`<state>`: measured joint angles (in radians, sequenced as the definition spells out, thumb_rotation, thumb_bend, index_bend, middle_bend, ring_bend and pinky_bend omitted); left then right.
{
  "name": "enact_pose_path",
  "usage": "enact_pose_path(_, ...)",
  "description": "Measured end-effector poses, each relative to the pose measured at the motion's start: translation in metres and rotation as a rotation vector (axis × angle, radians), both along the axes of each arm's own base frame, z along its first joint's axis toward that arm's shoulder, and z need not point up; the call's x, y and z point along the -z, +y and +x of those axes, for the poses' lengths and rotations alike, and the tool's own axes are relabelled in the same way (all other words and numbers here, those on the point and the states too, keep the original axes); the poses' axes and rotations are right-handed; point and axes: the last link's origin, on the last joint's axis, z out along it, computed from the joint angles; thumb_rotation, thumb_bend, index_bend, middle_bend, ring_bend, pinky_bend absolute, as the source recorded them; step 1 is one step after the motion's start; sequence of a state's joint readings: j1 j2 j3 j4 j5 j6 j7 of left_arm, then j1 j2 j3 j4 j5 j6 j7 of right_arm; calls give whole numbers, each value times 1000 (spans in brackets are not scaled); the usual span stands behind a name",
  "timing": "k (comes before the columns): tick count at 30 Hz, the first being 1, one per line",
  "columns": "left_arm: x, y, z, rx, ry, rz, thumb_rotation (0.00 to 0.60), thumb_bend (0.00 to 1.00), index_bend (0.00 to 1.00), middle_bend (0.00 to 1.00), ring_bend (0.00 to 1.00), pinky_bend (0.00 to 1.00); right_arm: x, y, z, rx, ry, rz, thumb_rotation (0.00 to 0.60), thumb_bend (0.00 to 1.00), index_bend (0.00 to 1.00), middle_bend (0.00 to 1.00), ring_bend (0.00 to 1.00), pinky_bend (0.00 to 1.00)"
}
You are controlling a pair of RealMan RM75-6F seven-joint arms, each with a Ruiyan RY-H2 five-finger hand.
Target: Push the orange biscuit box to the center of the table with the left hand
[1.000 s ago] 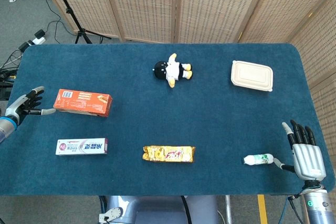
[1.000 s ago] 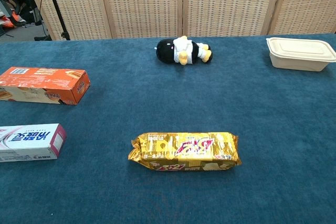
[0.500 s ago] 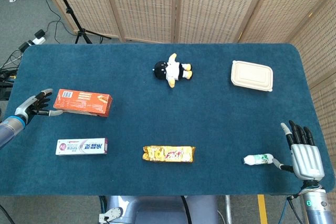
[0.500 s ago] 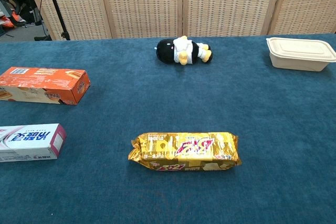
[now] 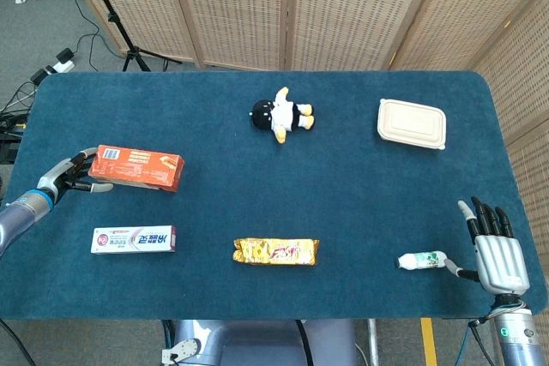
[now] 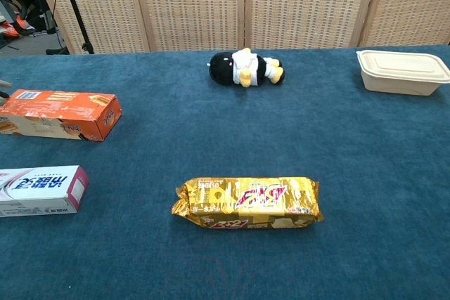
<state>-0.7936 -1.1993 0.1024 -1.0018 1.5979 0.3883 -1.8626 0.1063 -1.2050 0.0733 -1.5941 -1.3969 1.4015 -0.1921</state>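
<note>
Advanced since earlier: left hand (image 5: 70, 176), fingers spread, holding nothing, now touching orange biscuit box (image 5: 135, 167) far end, placed to shove it centreward.

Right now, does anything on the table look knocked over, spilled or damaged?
The penguin plush toy near the far edge and the white bottle by the right hand lie on their sides. The orange biscuit box, toothpaste box and takeaway container look intact.

Bright, even light — soft shadows, sharp focus
</note>
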Motion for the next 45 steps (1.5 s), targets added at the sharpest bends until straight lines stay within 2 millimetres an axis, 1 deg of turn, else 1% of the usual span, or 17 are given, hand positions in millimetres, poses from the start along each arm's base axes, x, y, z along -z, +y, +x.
enact_pose_path(9, 8, 2, 9, 37, -12, -9, 600, 4, 0, 0, 0, 0, 1, 0, 0, 3, -2, 3, 600, 53, 18, 0, 0, 0)
enact_pose_path(23, 24, -1, 33, 91, -52, -53, 600, 4, 0, 0, 0, 0, -2, -1, -1, 6, -10, -3, 600, 53, 18, 0, 0, 0)
enact_pose_path(34, 36, -10, 53, 117, -84, -97, 600, 4, 0, 0, 0, 0, -2, 0, -1, 3, -12, -3, 600, 53, 18, 0, 0, 0)
enact_pose_path(45, 49, -19, 68, 127, -95, -144, 600, 6, 0, 0, 0, 0, -2, 0, 0, -2, -14, -3, 600, 53, 18, 0, 0, 0)
